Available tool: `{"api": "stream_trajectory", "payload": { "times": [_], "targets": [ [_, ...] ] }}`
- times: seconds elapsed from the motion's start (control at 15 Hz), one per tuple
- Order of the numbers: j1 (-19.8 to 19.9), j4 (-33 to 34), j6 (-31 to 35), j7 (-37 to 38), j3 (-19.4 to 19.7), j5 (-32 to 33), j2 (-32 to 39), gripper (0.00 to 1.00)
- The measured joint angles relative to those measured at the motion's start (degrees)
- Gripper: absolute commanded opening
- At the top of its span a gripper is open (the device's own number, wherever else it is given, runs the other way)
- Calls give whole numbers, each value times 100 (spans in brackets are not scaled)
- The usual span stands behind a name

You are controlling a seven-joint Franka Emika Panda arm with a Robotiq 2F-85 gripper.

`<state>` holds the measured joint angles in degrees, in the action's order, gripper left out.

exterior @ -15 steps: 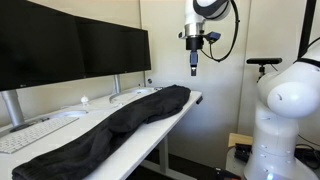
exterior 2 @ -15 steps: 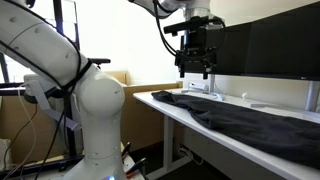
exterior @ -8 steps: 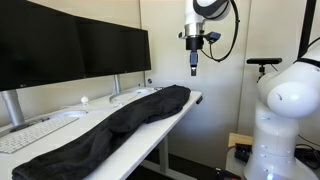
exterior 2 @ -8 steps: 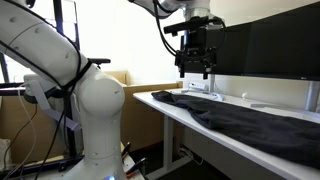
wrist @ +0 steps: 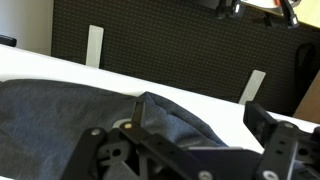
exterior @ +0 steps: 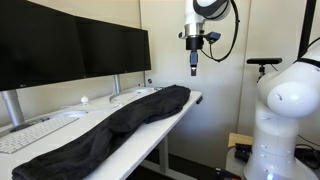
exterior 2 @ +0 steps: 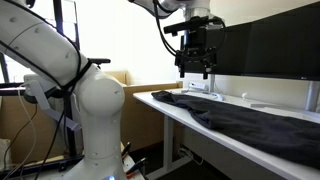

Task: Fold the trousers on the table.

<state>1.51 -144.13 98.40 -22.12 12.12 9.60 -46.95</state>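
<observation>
Along the white table [exterior: 193, 98] the dark trousers [exterior: 120, 122] are lying stretched out at full length in front of the monitors [exterior: 70, 45], with one end reaching the table's end off to one side of me. Judging by that, I am only getting ready for the first fold. I should be coming down onto that end and pinching a good bite of cloth near its edge, not one loose layer. Then I should be lifting it just clear and carrying it back along the garment so the halves lie square. Dragging it low would probably bunch the fabric. I am holding my arm high, wrist pointing straight down, well above the cloth. My hand [exterior 2: 195, 70] is hanging wide open and empty, its fingers [exterior 2: 181, 69] spread over the trousers' middle.
</observation>
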Motion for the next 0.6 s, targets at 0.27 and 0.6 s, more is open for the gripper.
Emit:
{"api": "stream_trajectory", "payload": {
  "times": [0.27, 0.6],
  "targets": [
    [-424, 569, 517, 617, -619, -298, 684, 100],
    [-694, 1940, 550, 1641, -1573, -438, 2218, 100]
  ]
}}
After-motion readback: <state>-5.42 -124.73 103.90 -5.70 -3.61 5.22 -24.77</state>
